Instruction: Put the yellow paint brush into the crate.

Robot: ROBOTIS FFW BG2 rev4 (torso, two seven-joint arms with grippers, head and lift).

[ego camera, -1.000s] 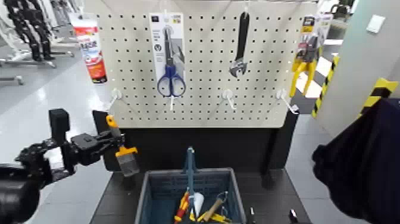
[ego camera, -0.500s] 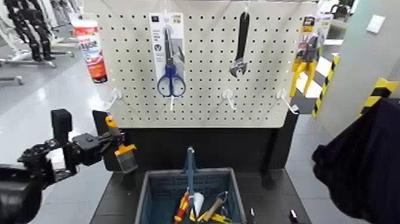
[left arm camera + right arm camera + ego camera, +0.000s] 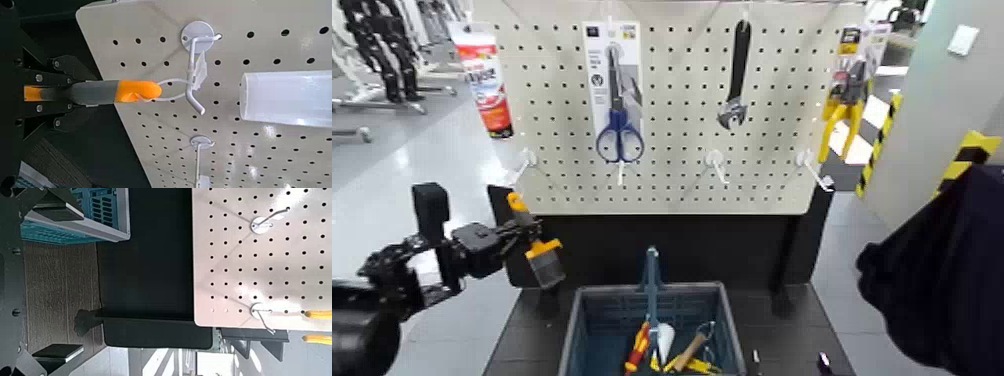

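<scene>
My left gripper (image 3: 515, 243) is shut on the grey handle of the yellow paint brush (image 3: 539, 255), left of and above the crate (image 3: 588, 318). The brush hangs tilted, orange tip up and grey bristles down, above the table's left edge. In the left wrist view my fingers (image 3: 47, 77) clamp the handle (image 3: 90, 92), and its orange tip lies close to a white pegboard hook (image 3: 194, 72). The blue-grey crate has a tall blue handle (image 3: 650, 280). My right gripper (image 3: 55, 278) is open and empty, with the crate (image 3: 86, 211) off to one side.
The pegboard (image 3: 672, 160) holds blue scissors (image 3: 619, 100), a black wrench (image 3: 735, 85), yellow pliers (image 3: 847, 95), a tube (image 3: 482, 80) and bare hooks. A red-and-yellow screwdriver (image 3: 639, 348) and other tools lie in the crate. A dark blue mass (image 3: 932, 280) fills the right.
Almost nothing. The left arm and the brush have shifted only slightly and stay left of the crate.
</scene>
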